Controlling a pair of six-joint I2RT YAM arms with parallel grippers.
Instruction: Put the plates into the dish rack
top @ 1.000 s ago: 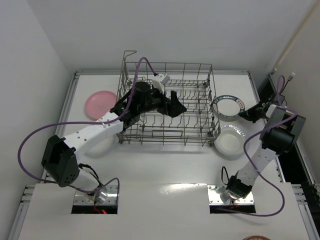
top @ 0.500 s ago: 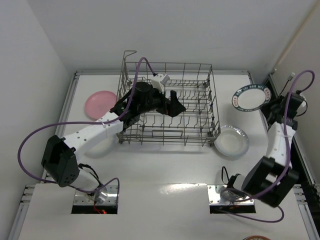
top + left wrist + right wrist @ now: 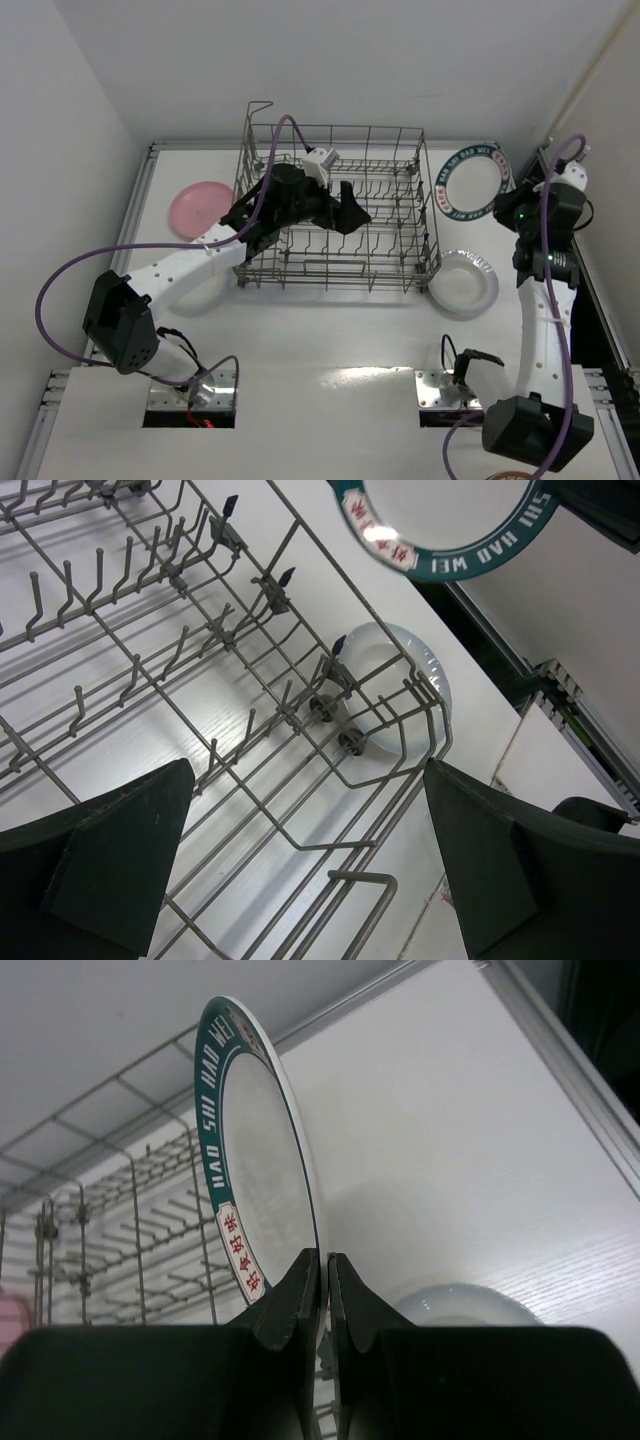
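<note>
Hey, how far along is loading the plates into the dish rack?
Nothing done yet: the rack holds no plates. In hand: the right pincer grips the patterned plate by its rim, raised beside the rack's right end. The left pincer is open and empty over the rack. Left: the pink plate and two white plates lie on the table.

A white tabletop (image 3: pixel 330 340) carries several things. A grey wire dish rack (image 3: pixel 330 268) stands at its middle towards the far edge. A pink plate (image 3: pixel 200 208) lies flat, just to the left of the rack, and a white plate (image 3: pixel 465 283) lies flat just beside the rack's near right corner.
</note>
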